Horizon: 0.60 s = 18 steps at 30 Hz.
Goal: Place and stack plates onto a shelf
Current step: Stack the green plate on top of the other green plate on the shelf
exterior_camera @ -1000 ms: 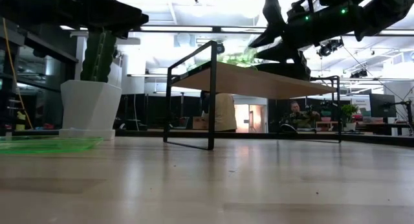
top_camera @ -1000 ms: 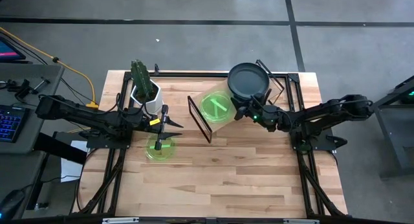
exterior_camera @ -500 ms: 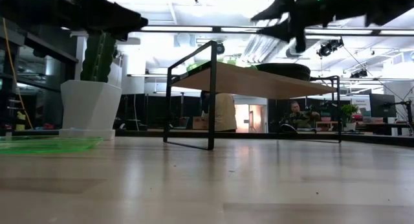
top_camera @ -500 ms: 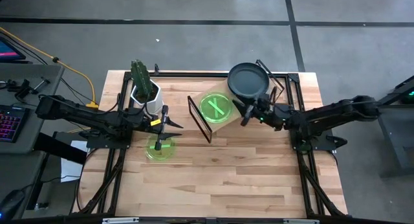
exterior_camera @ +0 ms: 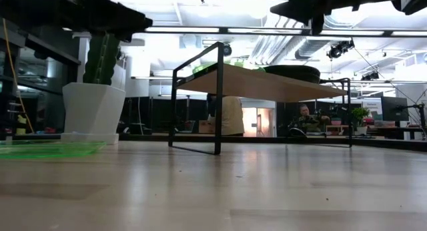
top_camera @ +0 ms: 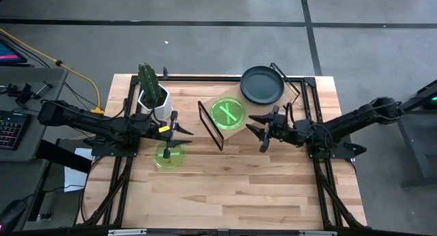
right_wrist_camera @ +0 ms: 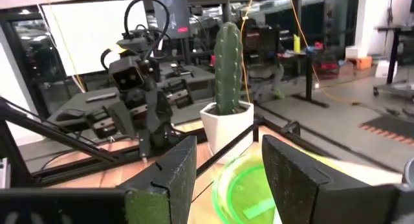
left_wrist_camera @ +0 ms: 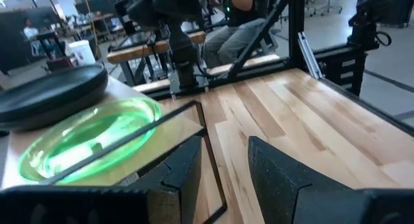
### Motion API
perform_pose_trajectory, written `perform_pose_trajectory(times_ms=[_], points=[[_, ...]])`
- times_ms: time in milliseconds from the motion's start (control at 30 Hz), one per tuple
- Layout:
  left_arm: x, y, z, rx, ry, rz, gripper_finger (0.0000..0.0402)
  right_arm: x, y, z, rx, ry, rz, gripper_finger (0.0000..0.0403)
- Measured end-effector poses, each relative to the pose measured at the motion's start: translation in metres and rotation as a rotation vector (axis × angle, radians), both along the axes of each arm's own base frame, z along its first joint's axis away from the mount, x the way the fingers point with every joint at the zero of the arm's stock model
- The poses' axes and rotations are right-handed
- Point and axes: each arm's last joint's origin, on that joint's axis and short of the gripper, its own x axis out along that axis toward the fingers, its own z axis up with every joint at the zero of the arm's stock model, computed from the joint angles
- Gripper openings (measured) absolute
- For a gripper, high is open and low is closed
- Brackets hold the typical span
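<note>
Shelf: you have the low rack with a light wooden board top and thin black wire legs (top_camera: 247, 112) standing at the far middle of the butcher-block wooden table (top_camera: 225, 181); it serves as the container here and carries two plates side by side
Plates on the shelf: a translucent bright green round plate (top_camera: 227, 114) lies flat toward the board's left end and a matte dark grey-black round plate with a raised rim (top_camera: 261, 85) lies at its far right end; the two sit close, but you cannot tell from above whether the rims touch, and neither is stacked on the other
Plate on the table: a second translucent green round plate (top_camera: 168, 155) rests flat on the wood left of the shelf, not yet shelved
Left gripper: your left gripper (top_camera: 175, 132) hovers well above that green plate with its fingers apart and empty, which reads as a set-up for picking it up
Right gripper: your right gripper (top_camera: 261, 131) hangs in the air just in front of the shelf's right half, fingers partly open, gripping nothing, clear of both shelved plates
Cactus pot: the white pot with a green cactus (top_camera: 153, 93) stands just beyond the left gripper, so judge your lift path to avoid it
Other plates: no further dark plates show
</note>
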Motion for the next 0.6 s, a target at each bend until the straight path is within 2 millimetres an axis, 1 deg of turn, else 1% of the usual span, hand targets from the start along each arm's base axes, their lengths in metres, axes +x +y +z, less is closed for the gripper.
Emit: perform_pose_trajectory(times_ms=[133,233,333,433,500,600], points=[[0.000,0.000,0.002,-0.011,-0.016,0.001,0.0115,0.000,0.001,0.000,-0.033,0.007,0.001,0.0163],[0.000,0.000,-0.002,-0.085,0.028,-0.002,0.0115,0.000,0.000,0.001,-0.042,0.009,-0.002,0.0163],[-0.001,-0.002,-0.009,-0.214,0.186,-0.017,0.0115,0.000,0.000,0.000,-0.056,0.014,-0.004,0.0163],[-0.001,-0.004,-0.009,-0.341,0.339,0.005,0.0115,0.000,0.000,0.000,-0.058,0.015,-0.004,0.0163],[-0.002,-0.010,-0.013,-0.374,0.449,-0.007,0.0115,0.000,0.000,0.000,-0.057,0.015,-0.004,0.0163],[-0.005,-0.017,-0.016,-0.360,0.570,-0.044,0.0115,0.000,0.000,0.000,-0.049,0.012,-0.004,0.0163]])
